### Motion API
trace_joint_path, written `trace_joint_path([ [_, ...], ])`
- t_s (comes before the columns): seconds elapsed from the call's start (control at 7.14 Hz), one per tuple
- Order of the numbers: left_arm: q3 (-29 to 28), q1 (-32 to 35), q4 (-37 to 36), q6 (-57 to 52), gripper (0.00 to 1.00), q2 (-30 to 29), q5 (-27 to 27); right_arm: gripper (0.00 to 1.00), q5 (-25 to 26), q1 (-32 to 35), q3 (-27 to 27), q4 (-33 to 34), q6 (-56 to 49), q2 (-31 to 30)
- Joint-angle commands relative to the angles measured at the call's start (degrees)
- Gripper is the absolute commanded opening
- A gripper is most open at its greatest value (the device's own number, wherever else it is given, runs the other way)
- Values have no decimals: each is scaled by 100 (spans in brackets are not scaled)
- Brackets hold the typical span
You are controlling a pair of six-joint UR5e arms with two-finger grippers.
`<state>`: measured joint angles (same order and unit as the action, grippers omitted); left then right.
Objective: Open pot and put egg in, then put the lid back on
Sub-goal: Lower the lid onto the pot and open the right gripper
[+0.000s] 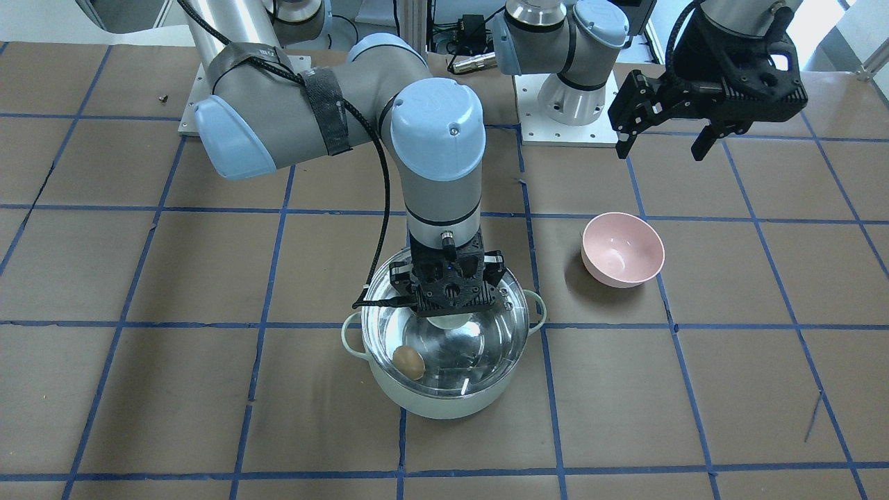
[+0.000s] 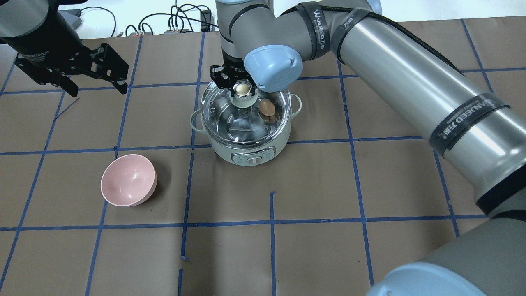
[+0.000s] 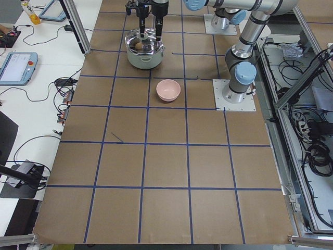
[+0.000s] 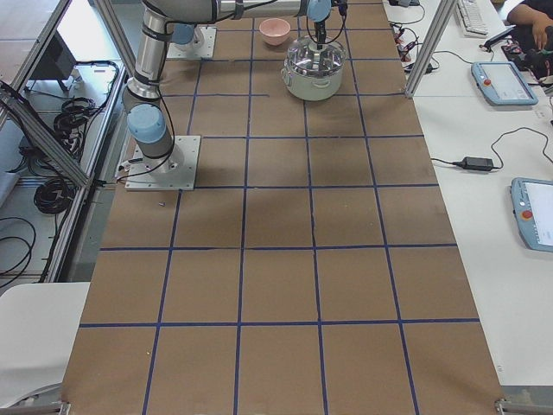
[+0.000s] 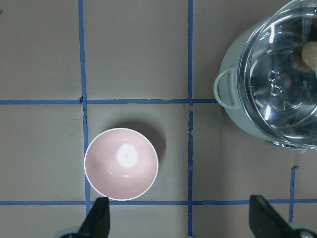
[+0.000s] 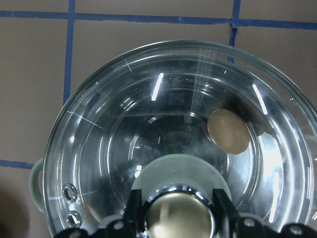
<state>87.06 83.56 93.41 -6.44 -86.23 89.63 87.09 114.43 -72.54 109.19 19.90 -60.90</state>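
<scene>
- Round pale mint-green pot (image 1: 444, 406) with a shiny steel interior and two small loop side handles: stands upright on the brown-papered bench (image 1: 139, 389), which is ruled with blue tape.
- Round clear glass lid (image 1: 479, 361) with a metal rim and small vent holes: lies level over the mouth of the pot. Whether it sits fully on the rim cannot be told.
- Beige-topped knob (image 2: 243, 89): at the centre of the glass lid, above the pot.
- Small brown-tan oval egg (image 1: 408, 362): inside the pot, low against the steel wall, seen through the glass.
- Right hand (image 6: 177, 210): directly over the pot, pointing down. Its fingers (image 6: 223, 208) are narrow, one on each side of the knob, gripping it.
- Left hand (image 1: 661, 149): raised above the bench, well apart from the pot, fingers spread wide.
- Round pink bowl (image 1: 623, 250): upright on the bench near the pot, on the left arm's side, not touching it.
</scene>
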Motion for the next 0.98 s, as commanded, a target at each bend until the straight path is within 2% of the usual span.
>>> trace_joint_path([
  [0.0,13,2,1,-7,100,1,2,31,1,0,-102,137,-12,34],
  [0.84,4,-7,-7,-51,100,45,11,31,-25,0,-111,173,-21,78],
])
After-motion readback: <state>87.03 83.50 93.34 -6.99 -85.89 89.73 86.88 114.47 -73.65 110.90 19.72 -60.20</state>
